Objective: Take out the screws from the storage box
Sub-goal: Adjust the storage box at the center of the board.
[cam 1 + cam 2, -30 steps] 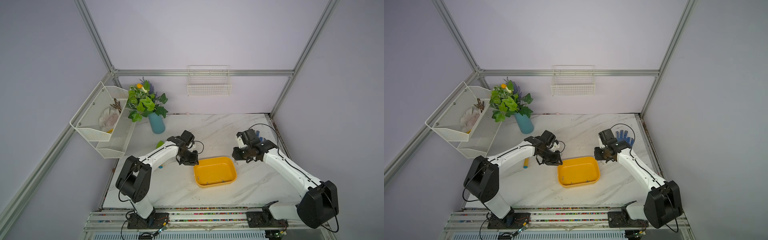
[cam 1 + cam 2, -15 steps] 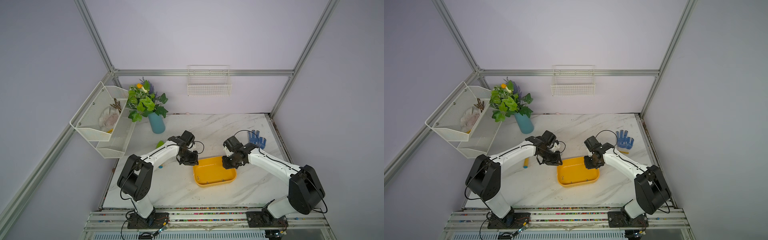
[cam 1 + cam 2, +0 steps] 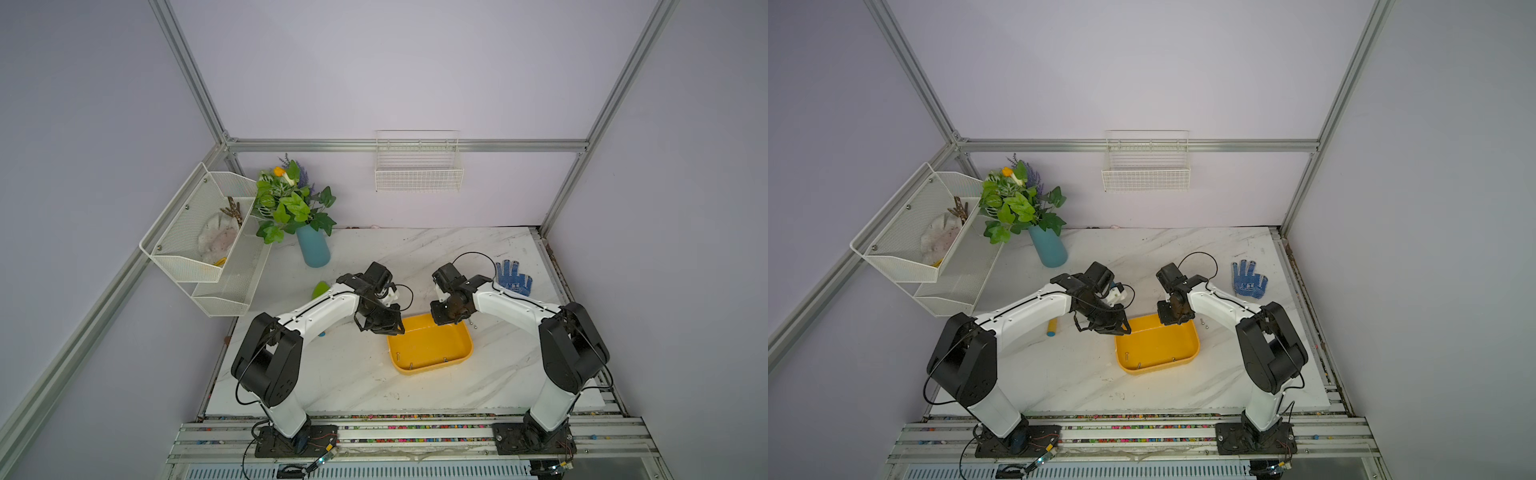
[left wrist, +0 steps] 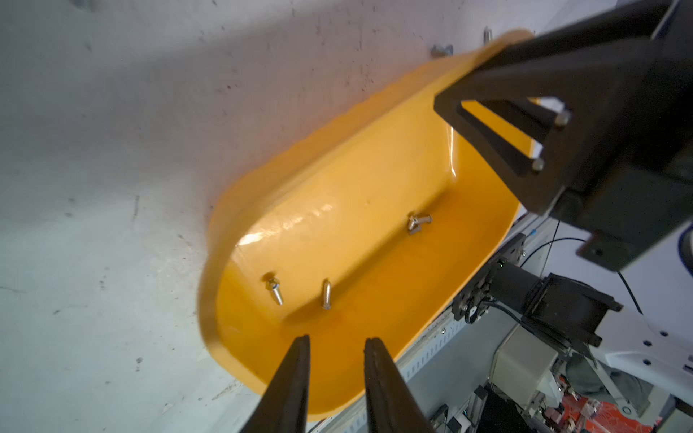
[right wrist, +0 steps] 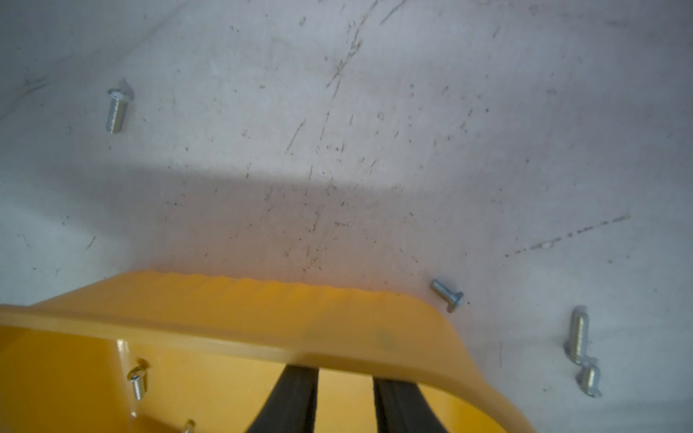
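Observation:
The yellow storage box sits on the marble table between both arms. Three screws lie inside it along the near wall. More screws lie on the table beside its far right corner. My left gripper hangs open over the box's far left corner, with nothing between its fingers. My right gripper is at the far right corner. Its fingers stand apart inside the box, their tips hidden behind the rim.
A blue dotted glove lies behind the right arm. A teal vase with a plant stands at the back left, beside white wire baskets. A yellow and blue cylinder lies under the left arm.
The right arm swung left from beside the glove to the box's far right corner and dipped its fingers in. The left arm stayed put.

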`<state>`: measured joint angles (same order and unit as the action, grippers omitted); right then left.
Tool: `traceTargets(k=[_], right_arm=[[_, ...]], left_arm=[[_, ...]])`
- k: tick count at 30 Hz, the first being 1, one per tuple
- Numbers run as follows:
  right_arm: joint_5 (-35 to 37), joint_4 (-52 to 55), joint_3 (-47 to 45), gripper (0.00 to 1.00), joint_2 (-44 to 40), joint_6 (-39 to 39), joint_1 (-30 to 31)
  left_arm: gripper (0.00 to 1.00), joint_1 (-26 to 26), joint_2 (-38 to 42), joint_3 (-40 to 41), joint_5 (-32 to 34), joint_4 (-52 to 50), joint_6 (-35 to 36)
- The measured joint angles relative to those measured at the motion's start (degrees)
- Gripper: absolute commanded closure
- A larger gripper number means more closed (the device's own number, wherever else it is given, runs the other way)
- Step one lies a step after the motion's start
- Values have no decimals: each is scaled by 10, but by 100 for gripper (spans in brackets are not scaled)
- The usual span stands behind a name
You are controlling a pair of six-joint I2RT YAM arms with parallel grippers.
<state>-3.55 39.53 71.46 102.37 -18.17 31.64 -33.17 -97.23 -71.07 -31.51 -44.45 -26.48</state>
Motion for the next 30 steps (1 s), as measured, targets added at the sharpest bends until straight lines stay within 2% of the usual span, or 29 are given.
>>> traceTargets(k=[6,11,15,22,30], right_arm=[[-2,-16,35,68,37,11,15],[-17,-28,53,68,52,17,26],[-27,-26,47,68,31,16,28],[0,-5,-18,68,-55,12,30],[28,-1,-26,68,-41,12,30]], left_arm=[[67,-8,6,-1,-7,-25,6],[66,48,43,-1,28,-19,3],[66,84,32,-6,48,-2,2],[67,85,-41,-20,51,17,2],[67,83,-41,-20,25,29,2]])
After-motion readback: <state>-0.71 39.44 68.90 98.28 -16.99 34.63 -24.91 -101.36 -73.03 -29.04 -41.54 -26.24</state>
